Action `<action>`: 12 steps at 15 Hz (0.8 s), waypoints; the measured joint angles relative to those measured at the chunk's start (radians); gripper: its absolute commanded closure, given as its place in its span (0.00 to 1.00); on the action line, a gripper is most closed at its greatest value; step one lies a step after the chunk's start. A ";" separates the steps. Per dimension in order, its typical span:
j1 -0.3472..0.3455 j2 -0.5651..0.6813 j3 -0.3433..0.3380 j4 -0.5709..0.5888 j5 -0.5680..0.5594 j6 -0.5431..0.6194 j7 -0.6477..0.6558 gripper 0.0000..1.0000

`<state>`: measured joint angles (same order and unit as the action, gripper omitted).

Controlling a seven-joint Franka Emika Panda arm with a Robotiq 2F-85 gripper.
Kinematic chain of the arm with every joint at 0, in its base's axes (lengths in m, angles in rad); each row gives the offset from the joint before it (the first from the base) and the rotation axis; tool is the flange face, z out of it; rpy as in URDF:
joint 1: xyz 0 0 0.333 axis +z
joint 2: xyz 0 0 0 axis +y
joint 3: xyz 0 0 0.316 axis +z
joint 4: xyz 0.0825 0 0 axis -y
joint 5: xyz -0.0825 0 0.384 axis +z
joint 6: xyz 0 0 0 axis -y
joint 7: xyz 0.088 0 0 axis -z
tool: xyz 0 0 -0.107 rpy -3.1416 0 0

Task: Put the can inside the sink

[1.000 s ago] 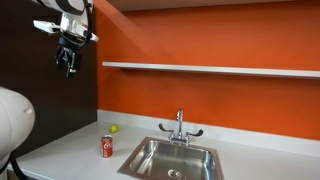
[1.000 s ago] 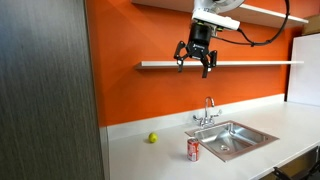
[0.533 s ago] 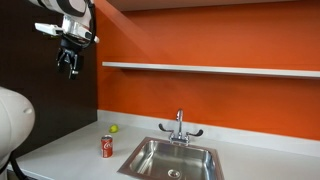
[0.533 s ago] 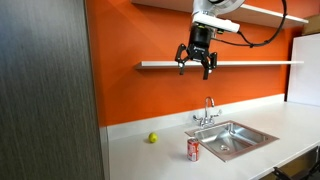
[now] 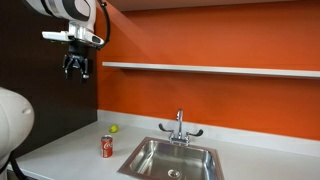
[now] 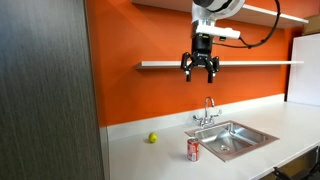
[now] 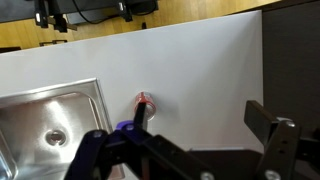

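Note:
The red can (image 5: 107,146) stands upright on the white counter, just beside the sink (image 5: 170,160); both show in the other exterior view too, the can (image 6: 194,149) in front of the steel basin (image 6: 233,138). My gripper (image 5: 76,68) hangs high in the air, well above the can, also seen from the other side (image 6: 200,70). It is open and empty. In the wrist view the gripper (image 7: 205,122) points down at the counter; the can (image 7: 146,101) shows far below, partly behind one finger, next to the sink (image 7: 45,122).
A small yellow-green ball (image 5: 113,128) (image 6: 153,138) lies by the orange wall behind the can. A chrome faucet (image 5: 180,127) stands behind the basin. A long shelf (image 5: 210,69) runs along the wall. A dark panel (image 6: 45,90) flanks the counter.
The gripper has come down a little, shifted sideways toward the can's side, and turned to point straight down. The can has not moved.

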<state>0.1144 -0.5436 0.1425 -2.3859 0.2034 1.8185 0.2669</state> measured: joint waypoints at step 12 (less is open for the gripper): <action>-0.021 0.066 -0.028 -0.072 -0.088 0.157 -0.089 0.00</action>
<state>0.0935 -0.4775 0.1145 -2.4583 0.1151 1.9758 0.1778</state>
